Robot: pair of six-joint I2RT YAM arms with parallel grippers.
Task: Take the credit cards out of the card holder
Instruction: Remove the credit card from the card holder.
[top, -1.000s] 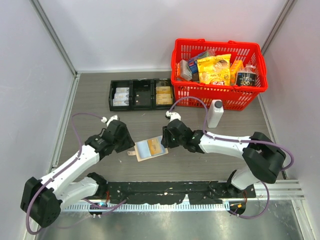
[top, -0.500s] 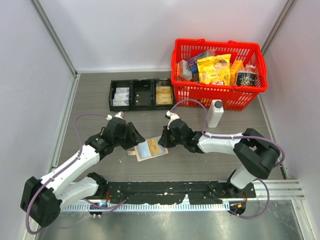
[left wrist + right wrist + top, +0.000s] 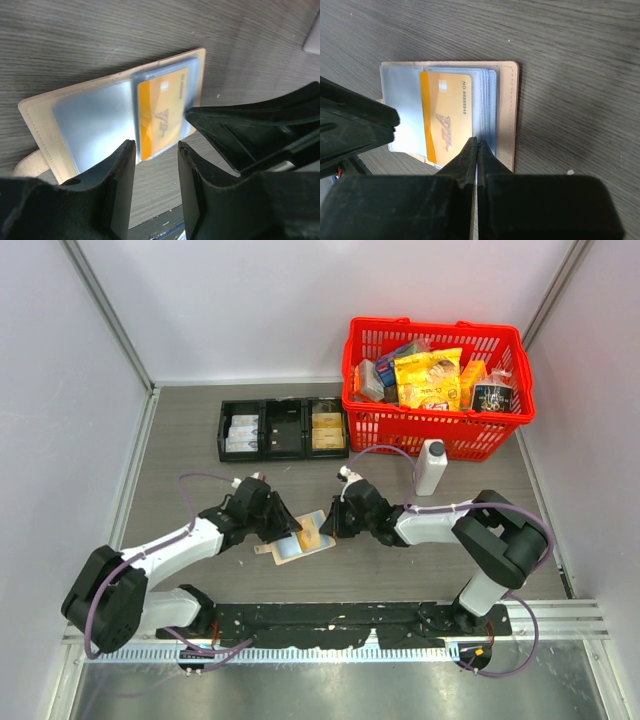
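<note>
Card holder (image 3: 296, 544) lies open and flat on the worktop, and we place everything else from it.

Risks, left to right:
- Left gripper (image 3: 283, 529) is at the holder's left half, over the clear sleeves. Its fingers (image 3: 122, 170) are spread and clamp nothing we can see. If they don't pin the holder, we expect the whole thing to slide or lift with any pull from the other side.
- Orange card (image 3: 445, 120) sits in a sleeve in the holder's right half, with most of its face showing. It is thin and glossy, so we'd expect it to slip out of a shallow pinch.
- Right gripper (image 3: 477, 145) is at the holder's right half, on the near edge of the sleeve stack. Its fingers are pressed together. We cannot tell if they have the card edge, a sleeve, or nothing. If a sleeve is caught, a pull would drag the holder or bend the sleeve and not free the card.

Counts:
- Holder: one.
- Cards in sight: one. More may hide in the stacked sleeves, whose number we can't tell.
- Black tray (image 3: 283, 429) behind the holder: one, with three compartments.
- Red basket (image 3: 436, 430) behind it to the right: one.
- White bottle (image 3: 430, 467) right of it: one.
- Arms: two.
</note>
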